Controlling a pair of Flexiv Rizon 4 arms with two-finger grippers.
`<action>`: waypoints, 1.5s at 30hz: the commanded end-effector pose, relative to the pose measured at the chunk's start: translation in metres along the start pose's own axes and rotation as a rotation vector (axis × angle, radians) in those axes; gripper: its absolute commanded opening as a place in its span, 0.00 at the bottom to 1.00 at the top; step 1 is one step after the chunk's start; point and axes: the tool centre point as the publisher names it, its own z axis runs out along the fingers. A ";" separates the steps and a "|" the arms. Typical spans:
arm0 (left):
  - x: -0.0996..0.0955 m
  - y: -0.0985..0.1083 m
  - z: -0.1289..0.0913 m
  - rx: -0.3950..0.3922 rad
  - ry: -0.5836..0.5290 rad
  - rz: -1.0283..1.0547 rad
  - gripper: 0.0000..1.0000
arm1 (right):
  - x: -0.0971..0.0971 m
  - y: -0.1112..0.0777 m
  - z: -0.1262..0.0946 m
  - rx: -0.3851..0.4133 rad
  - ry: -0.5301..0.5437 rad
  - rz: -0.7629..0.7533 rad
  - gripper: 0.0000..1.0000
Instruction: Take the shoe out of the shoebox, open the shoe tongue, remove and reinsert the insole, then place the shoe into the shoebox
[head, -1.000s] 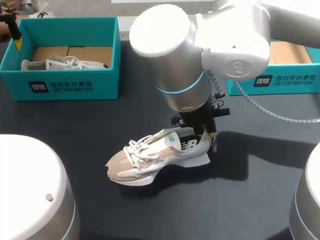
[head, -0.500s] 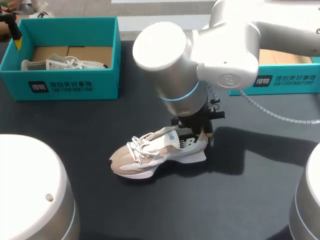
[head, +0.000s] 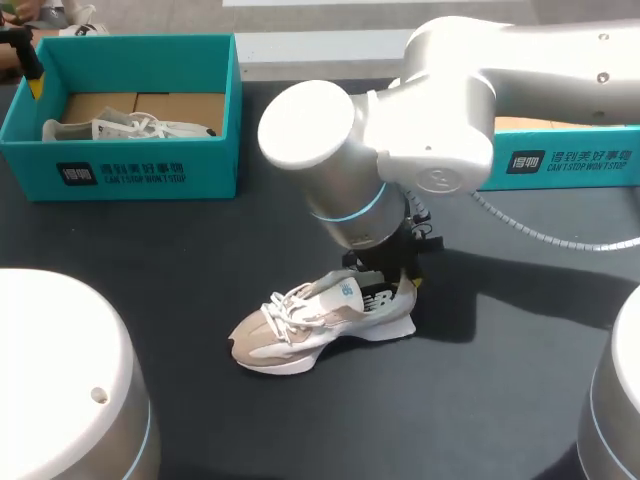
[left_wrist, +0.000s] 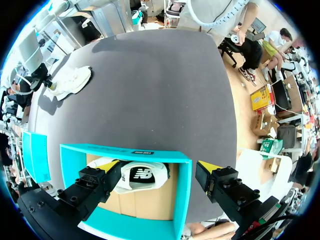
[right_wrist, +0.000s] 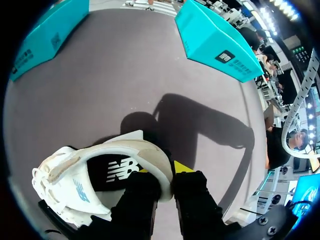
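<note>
A white and beige shoe (head: 310, 320) lies on the black table (head: 200, 250), toe toward my left side. My right gripper (head: 400, 282) comes down at its heel. In the right wrist view the right gripper (right_wrist: 165, 172) is shut on the shoe (right_wrist: 75, 175) at the heel collar, one finger inside and one outside. The insole print shows inside. My left gripper (left_wrist: 160, 167) hangs open above the teal shoebox (left_wrist: 125, 150), where a second white shoe (left_wrist: 142, 176) lies. The shoe on the table (left_wrist: 70, 82) shows far ahead of it.
The teal shoebox (head: 130, 170) with the second shoe (head: 120, 128) stands at the back left. Another teal box (head: 570, 160) stands at the back right, partly behind my right arm. Large pale arm housings fill the near left and right corners.
My right arm has lowered with the shoe. The shoe now lies flatter on the table. The left gripper has not moved.
</note>
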 end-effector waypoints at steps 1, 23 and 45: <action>0.000 -0.001 0.000 -0.001 0.002 0.000 1.00 | 0.005 -0.002 0.001 0.002 0.003 0.954 1.00; 0.000 -0.001 0.000 -0.001 0.002 0.000 1.00 | -0.034 0.002 -0.095 0.090 0.331 0.473 1.00; 0.000 -0.001 0.000 -0.001 0.002 0.000 1.00 | -0.037 0.005 -0.103 0.027 0.255 -0.270 1.00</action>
